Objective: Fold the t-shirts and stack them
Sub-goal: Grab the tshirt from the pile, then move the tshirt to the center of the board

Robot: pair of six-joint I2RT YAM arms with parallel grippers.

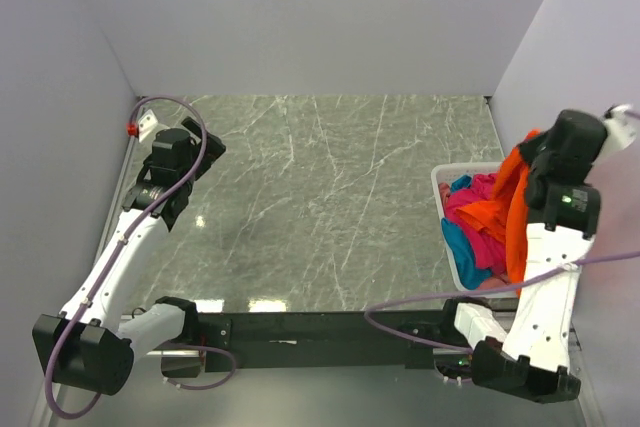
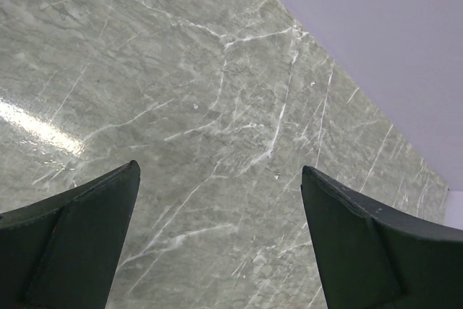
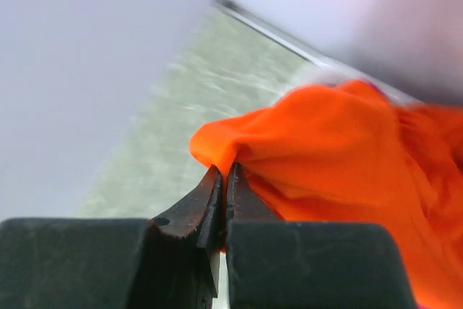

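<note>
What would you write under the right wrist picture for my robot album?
The right gripper pinches a fold of the bright orange t-shirt, with the marble table blurred behind.

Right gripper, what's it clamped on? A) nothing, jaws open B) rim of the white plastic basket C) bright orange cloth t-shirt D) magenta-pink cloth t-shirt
C: in the right wrist view the right gripper is shut on a bunched fold of the bright orange cloth t-shirt.

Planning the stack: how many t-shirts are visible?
4: orange shirt pinched by the right gripper, magenta shirt, teal shirt and salmon-pink shirt in the basket; more may be buried.
</note>
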